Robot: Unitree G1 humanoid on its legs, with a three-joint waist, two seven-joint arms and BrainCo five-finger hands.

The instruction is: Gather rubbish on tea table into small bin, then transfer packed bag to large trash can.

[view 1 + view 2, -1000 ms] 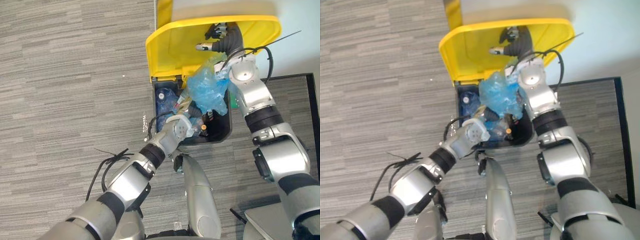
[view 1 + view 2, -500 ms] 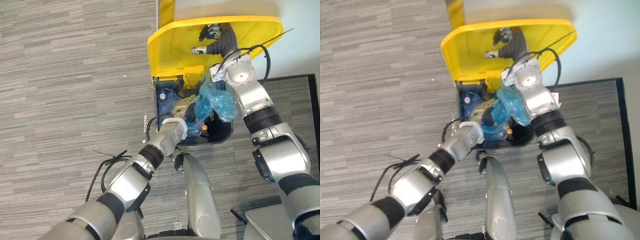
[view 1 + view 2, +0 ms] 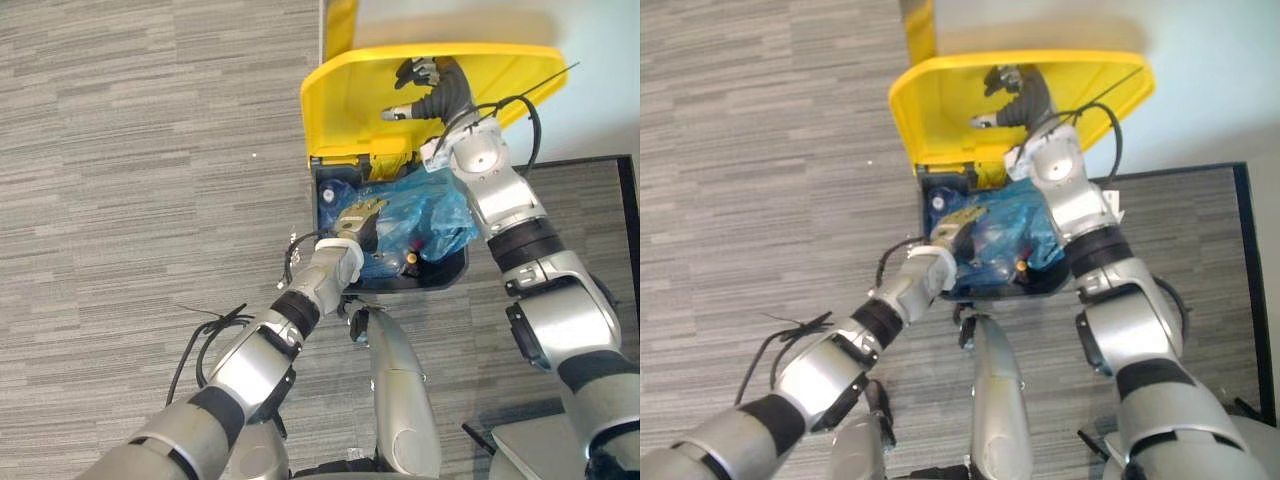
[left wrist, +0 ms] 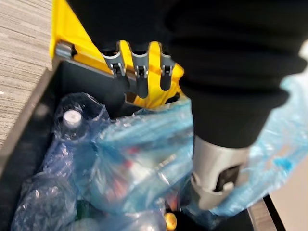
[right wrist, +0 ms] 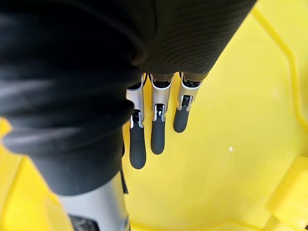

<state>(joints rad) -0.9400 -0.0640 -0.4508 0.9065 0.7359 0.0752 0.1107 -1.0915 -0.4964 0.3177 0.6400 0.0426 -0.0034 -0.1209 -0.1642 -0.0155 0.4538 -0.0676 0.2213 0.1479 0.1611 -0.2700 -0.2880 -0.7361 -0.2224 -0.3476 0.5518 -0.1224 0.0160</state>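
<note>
The large trash can (image 3: 456, 270) has a dark body, and its yellow lid (image 3: 345, 105) is swung up. A packed blue bag (image 3: 425, 212) lies inside it, on top of other bagged rubbish. My left hand (image 3: 357, 218) hovers over the can's near left side with straight fingers and holds nothing. In the left wrist view its thumb (image 4: 215, 177) rests beside the blue bag (image 4: 139, 159). My right hand (image 3: 425, 85) presses flat against the lid's underside; the right wrist view shows its straight fingers (image 5: 152, 132) on the yellow plastic.
Clear bagged bottles (image 4: 72, 120) fill the can's left side by the yellow hinge (image 4: 144, 72). Grey striped carpet (image 3: 150, 200) spreads to the left. A dark-edged mat (image 3: 600, 220) lies to the right, and a pale wall (image 3: 600, 100) stands behind the can.
The blue bag has dropped from above the rim down into the can. My left hand has let go of it and moved slightly left over the can. The right hand has stayed on the lid.
</note>
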